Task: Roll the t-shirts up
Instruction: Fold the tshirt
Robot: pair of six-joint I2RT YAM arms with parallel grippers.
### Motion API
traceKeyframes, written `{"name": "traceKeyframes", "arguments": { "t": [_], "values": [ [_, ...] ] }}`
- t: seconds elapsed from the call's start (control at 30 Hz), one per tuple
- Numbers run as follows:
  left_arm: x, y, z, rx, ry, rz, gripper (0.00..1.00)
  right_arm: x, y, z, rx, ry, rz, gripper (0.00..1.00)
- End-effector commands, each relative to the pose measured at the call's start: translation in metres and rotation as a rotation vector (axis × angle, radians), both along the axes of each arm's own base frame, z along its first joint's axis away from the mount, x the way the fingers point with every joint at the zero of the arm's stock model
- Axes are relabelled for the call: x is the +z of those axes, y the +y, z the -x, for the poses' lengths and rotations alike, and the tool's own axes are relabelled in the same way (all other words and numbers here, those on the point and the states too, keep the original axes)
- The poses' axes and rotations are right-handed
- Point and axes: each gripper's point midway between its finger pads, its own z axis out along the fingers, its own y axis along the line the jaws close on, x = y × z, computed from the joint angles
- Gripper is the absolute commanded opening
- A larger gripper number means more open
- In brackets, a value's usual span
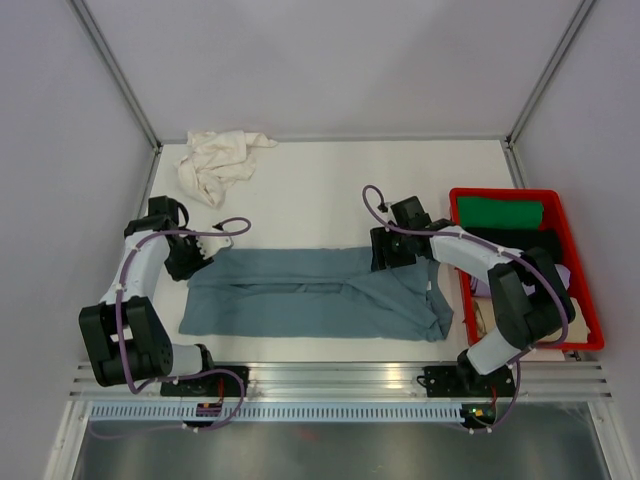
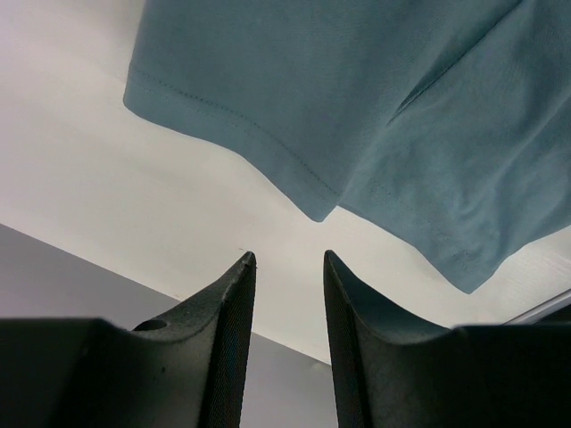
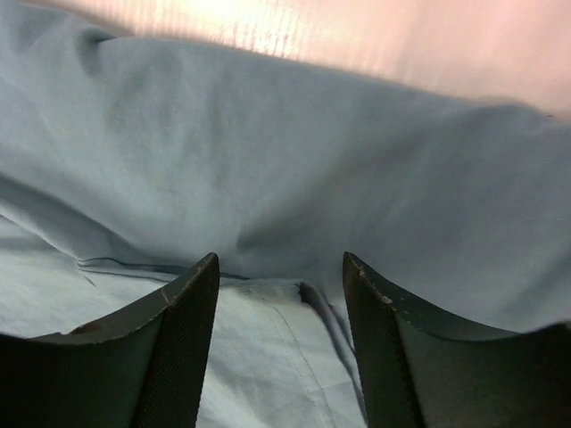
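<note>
Top external view shows you two t-shirts on the table (image 1: 330, 185). One is a blue-grey t-shirt (image 1: 300, 295), folded into a long band that lies flat across the middle, its length running from 9 o'clock to 3 o'clock. Its 3 o'clock end is bunched and rumpled beside the right arm. The other is a cream-white t-shirt (image 1: 215, 160), crumpled in a heap at about 10 o'clock near the far left corner, well apart from the blue-grey one.

You have two grippers in play, one at each far corner of the band. The left gripper (image 2: 287, 259) is at the band's 9 o'clock end. In the left wrist view its jaws stand a little apart with nothing between them. The shirt's stitched hem and a folded corner lie just ahead at 12 o'clock, with bare table between them and the fingertips. The right gripper (image 3: 281, 259) is over the band towards its 3 o'clock end. In the right wrist view its jaws stand wider apart. They hang over blue-grey cloth, with a ridge of fabric ahead of them, and they hold none of it.

One red crate (image 1: 500, 192) sits at 3 o'clock on the table's right edge. Inside you can count one green cloth (image 1: 500, 213) at the far end and one black cloth (image 1: 530, 243) next to it. The pale things at the near end are too hidden by the arm to count.
</note>
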Motion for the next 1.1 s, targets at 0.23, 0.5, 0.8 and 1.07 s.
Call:
{"name": "traceKeyframes", "arguments": {
  "t": [0.23,0.5,0.8,1.07],
  "values": [
    [0.002,-0.005,0.000,0.048,0.005,0.045,0.43,0.007,0.019,0.020,0.034,0.003,-0.152,0.36],
    [0.003,-0.004,0.000,0.044,0.000,0.034,0.43,0.020,0.025,0.035,0.001,0.000,-0.206,0.11],
    [0.003,-0.002,-0.001,0.046,-0.003,0.027,0.42,0.022,0.060,0.090,0.033,0.084,-0.277,0.07],
    [0.001,-0.002,-0.001,0.046,0.003,0.025,0.43,0.011,0.075,0.133,0.068,0.173,-0.279,0.06]
  ]
}}
